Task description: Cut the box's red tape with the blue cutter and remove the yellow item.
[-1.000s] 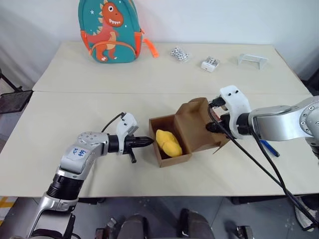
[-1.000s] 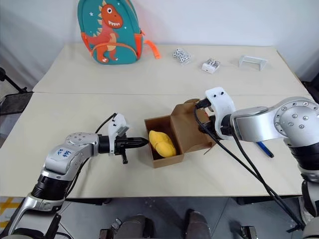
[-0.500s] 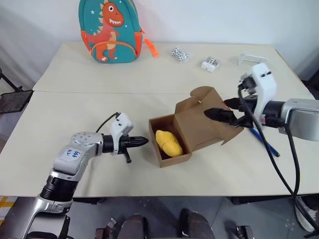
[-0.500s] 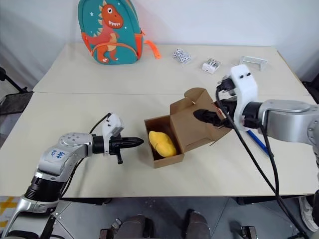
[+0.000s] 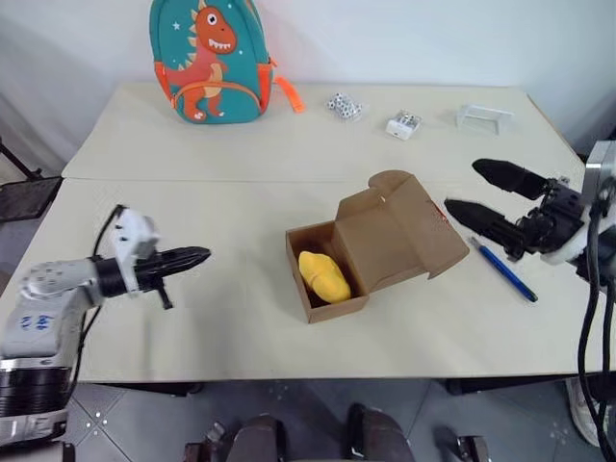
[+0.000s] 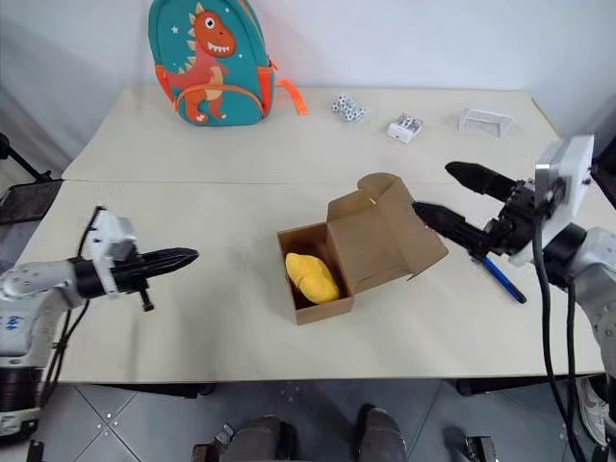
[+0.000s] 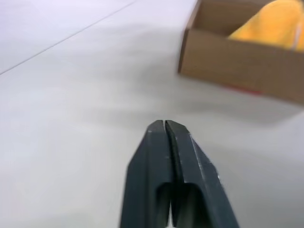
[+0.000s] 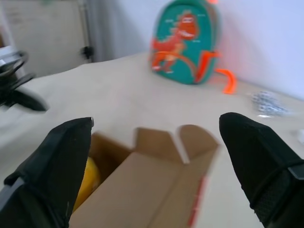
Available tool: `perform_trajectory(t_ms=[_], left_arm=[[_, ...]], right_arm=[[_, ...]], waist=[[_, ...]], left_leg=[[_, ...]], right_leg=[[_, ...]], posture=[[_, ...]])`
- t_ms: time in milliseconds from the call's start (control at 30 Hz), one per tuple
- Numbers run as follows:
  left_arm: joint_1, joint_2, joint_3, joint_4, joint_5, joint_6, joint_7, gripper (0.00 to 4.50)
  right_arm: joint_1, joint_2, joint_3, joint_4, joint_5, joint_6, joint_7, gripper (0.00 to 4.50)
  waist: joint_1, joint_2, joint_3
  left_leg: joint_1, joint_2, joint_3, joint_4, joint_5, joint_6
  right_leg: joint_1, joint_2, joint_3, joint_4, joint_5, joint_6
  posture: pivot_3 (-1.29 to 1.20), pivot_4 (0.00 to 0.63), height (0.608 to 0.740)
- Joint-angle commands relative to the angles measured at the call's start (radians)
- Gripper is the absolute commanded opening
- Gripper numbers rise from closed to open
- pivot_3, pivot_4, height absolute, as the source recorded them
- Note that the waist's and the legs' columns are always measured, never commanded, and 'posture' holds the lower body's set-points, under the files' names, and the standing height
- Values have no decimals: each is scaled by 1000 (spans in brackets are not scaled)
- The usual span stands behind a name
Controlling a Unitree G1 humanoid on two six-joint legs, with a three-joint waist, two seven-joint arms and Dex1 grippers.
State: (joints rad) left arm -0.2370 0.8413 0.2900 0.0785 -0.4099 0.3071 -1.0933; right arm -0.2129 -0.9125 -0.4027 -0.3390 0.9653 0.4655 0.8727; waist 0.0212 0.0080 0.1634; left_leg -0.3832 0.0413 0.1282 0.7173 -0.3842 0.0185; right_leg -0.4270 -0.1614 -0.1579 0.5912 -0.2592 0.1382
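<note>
Box: lid open, yellow item exposed inside. Blue cutter: released, lying right of box. Right gripper spread wide, empty; left gripper pinched closed, must open, then descend squarely over item.

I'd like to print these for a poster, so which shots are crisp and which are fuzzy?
Left eye view: evenly lit and crisp; the box and yellow item are sharp, and the left tool is slightly smeared. Left wrist view: the tool's fingers are fairly sharp, the box behind soft. Right wrist view: the fingers are fairly sharp, everything behind blurry, including the backpack.
</note>
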Motion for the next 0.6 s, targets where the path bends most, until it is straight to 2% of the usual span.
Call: perform_trajectory(t_ms=[33,133,200,367,400,600], left_arm=[[54,76,97,56,-40,-67,-112,1368],[64,146,106,68,-57,-36,-180,2253],[32,182,60,19,-81,27,-228,2819],[-98,149,-91,-129,-102,113,-235,4315],[-137,129,-123,-149,-92,107,-225,4458],[-462,24,-394,-210,29,241,-146,4458]], right_arm=[[127,-7,-66,-71,-108,-172,231,4500],[248,7,-136,-91,-107,-186,299,4500],[297,29,-166,-121,-96,-193,304,4500],[359,73,-166,-171,-98,-223,339,4500],[367,83,-160,-181,-100,-234,351,4500],[355,137,-156,-188,-122,-295,338,4500]], waist=[[2,0,0],[5,-1,1],[6,-2,1],[2,-1,2],[2,-1,2],[3,-1,2]], left_leg=[[0,0,0,-1,0,0],[0,0,0,-1,-1,-1],[1,0,-1,-1,-1,-1],[14,0,1,-2,-1,-1],[16,0,1,-2,-1,-2],[16,0,0,0,-1,-2]], right_leg=[[0,0,-1,0,0,0],[0,0,-1,0,0,0],[1,0,-1,0,0,0],[13,0,1,-1,0,0],[14,0,1,-1,0,0],[14,1,2,0,0,0]], posture=[[0,150,740],[0,150,740],[0,150,740],[0,150,740],[0,150,740],[0,150,740]])
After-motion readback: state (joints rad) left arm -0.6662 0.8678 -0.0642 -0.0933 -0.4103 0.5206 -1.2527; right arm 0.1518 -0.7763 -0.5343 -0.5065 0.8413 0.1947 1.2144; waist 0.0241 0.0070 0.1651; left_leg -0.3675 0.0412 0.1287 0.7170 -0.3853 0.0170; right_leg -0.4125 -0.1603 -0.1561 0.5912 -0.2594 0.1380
